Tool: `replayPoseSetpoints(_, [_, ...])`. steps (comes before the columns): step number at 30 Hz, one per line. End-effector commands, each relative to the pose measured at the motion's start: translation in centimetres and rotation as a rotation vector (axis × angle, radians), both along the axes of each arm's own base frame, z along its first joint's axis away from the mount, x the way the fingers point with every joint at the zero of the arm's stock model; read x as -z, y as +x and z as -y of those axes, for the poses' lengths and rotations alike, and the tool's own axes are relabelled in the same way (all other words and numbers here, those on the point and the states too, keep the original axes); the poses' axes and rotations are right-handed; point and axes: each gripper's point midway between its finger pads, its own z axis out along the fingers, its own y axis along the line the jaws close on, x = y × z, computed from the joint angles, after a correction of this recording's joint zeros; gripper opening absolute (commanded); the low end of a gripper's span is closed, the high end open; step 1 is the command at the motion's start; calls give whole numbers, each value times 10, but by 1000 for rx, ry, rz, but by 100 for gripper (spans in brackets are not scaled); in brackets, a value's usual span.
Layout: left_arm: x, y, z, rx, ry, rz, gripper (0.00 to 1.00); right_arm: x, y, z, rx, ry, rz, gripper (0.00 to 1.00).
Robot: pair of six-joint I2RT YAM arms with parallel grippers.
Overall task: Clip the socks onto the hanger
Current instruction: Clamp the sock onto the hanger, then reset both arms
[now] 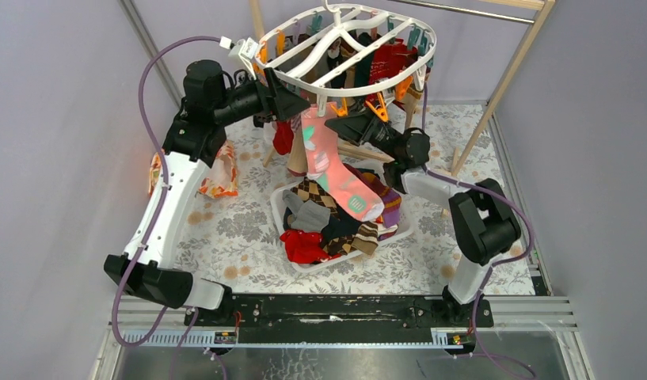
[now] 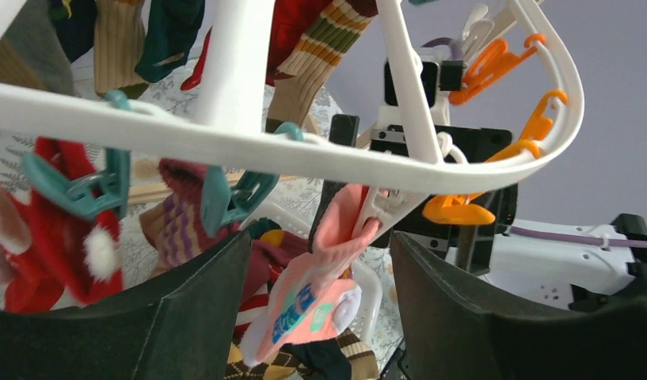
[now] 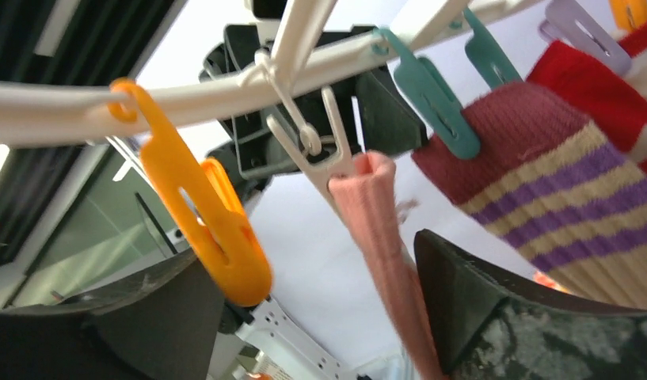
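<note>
Pink sock (image 2: 316,297) hangs right between the fingers of both grippers, and neither one is holding it. The left gripper (image 2: 320,241) has its two dark fingers spread wide, one on each side of the sock, not touching it. The right gripper (image 3: 312,253) is spread wide too. The sock runs down the middle of its view, and an orange clip (image 3: 213,237) dangles just beside the finger in the lower left.

A little above the fingertips, a white clip (image 2: 379,207) bites the top edge of the sock. The clip hangs from the white rim of the hanger (image 2: 225,141). From there the sock goes long and straight down, top end up and toe end low. Next to it, on the right of the right wrist view, a striped sock (image 3: 534,190) hangs from a teal clip.

From above, the left gripper (image 1: 300,103) comes in from the left of the frame. The right gripper (image 1: 345,125) comes in from the right. They meet at the front rim, near the top middle of the frame. The pink sock (image 1: 336,170) drops down between them toward the pile of socks (image 1: 329,226) in the middle of the frame.

I think this sock is done. The next one must come from the pile, which lies below both grippers. The right gripper looks a bit nearer to it.
</note>
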Motion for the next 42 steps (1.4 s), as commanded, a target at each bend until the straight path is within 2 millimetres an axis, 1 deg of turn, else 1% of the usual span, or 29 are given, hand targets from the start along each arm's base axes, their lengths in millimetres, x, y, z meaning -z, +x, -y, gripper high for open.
replayPoseSetpoints(1, [-14,-18,-17,-35,62,70,74,-7,-22,12,94,-33,103,99])
replayPoseSetpoints(3, [-9,-21,-23,-47,82,72,76,15,-18,18,163,-97,54,100])
replayPoseSetpoints(5, [-4,-24,-31,-55,103,77,81,46,-12,27,275,-196,-8,100])
replayPoseSetpoints(7, [0,-31,-35,-24,124,81,97,75,0,41,406,-299,-92,100])
replayPoseSetpoints(8, [2,-35,-37,-10,135,77,98,90,4,49,471,-360,-129,100])
replayPoseSetpoints(10, [7,-37,-46,-3,168,68,99,115,10,72,612,-473,-191,100])
replayPoseSetpoints(11, [13,-38,-51,-9,197,52,99,122,13,86,699,-520,-207,100])
replayPoseSetpoints(13, [26,-35,-67,-54,271,49,99,142,10,109,793,-628,-252,100])
replayPoseSetpoints(14, [35,-30,-77,-95,315,42,99,149,9,125,864,-682,-273,100])
replayPoseSetpoints(15, [46,-27,-87,-129,352,34,99,158,8,145,951,-746,-294,100])
replayPoseSetpoints(16, [63,-23,-99,-155,396,20,99,167,5,167,1039,-820,-322,100])
replayPoseSetpoints(17, [77,-20,-109,-185,424,6,98,174,3,193,1152,-880,-356,100])
replayPoseSetpoints(20, [127,-12,-137,-253,519,-15,99,192,-14,264,1455,-1026,-376,100])
replayPoseSetpoints(23, [181,0,-155,-328,598,-8,98,201,-26,315,1700,-1113,-342,100])
replayPoseSetpoints(26, [231,10,-165,-386,621,9,98,216,-33,351,1876,-1165,-320,100])
replayPoseSetpoints(28, [260,15,-169,-415,625,20,98,228,-37,368,1955,-1153,-360,100])
replayPoseSetpoints(30, [278,22,-174,-465,615,40,98,246,-37,383,2006,-1162,-420,100])
replayPoseSetpoints(32, [293,28,-178,-512,602,48,99,264,-35,395,2033,-1185,-483,100])
replayPoseSetpoints(34, [301,33,-182,-539,596,59,98,271,-30,400,2043,-1165,-489,100])
replayPoseSetpoints(35, [307,34,-188,-562,599,58,99,274,-27,401,2042,-1154,-474,100])
replayPoseSetpoints(36, [308,36,-193,-591,594,73,99,277,-26,403,2042,-1142,-456,100])
replayPoseSetpoints(38, [307,37,-197,-637,564,137,99,285,-24,405,2038,-1112,-435,100])
replayPoseSetpoints(40, [300,34,-199,-682,503,219,99,293,-20,403,2010,-1117,-401,100])
replayPoseSetpoints(41, [300,30,-197,-691,462,233,99,293,-18,403,2018,-1106,-390,100])
replayPoseSetpoints(42, [298,27,-195,-689,438,259,99,296,-13,400,1988,-1119,-369,100])
